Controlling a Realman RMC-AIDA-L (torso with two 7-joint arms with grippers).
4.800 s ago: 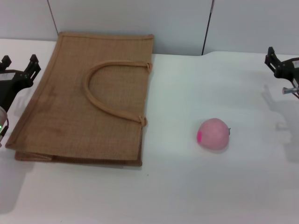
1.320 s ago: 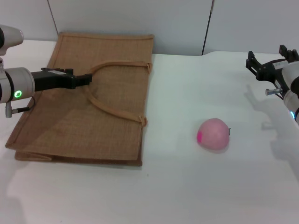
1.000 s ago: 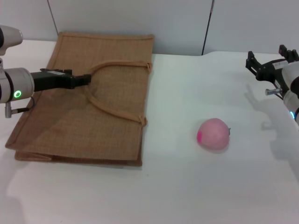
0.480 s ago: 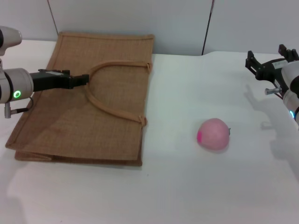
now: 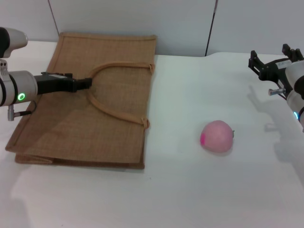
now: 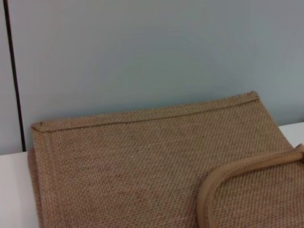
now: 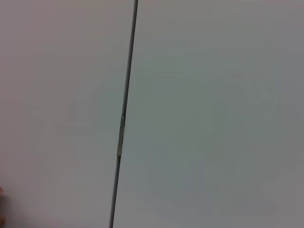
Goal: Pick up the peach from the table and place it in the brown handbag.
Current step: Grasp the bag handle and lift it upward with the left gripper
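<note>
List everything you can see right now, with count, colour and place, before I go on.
peach: one, pale pink with a magenta spot, lying on the table right of the bag, nothing touching it.
brown handbag: one, tan-brown woven, lying flat on the left part of the table, its far edge near the wall.
handles: arched, same tan-brown, one visible on top of the bag.
table: one, white, under everything.
wall panels: pale grey with dark seams, behind the table.
left gripper: one, black, over the bag at the left end of the handle arch.
right gripper: one, black, fingers spread, raised at the far right, well away from the peach.
</note>
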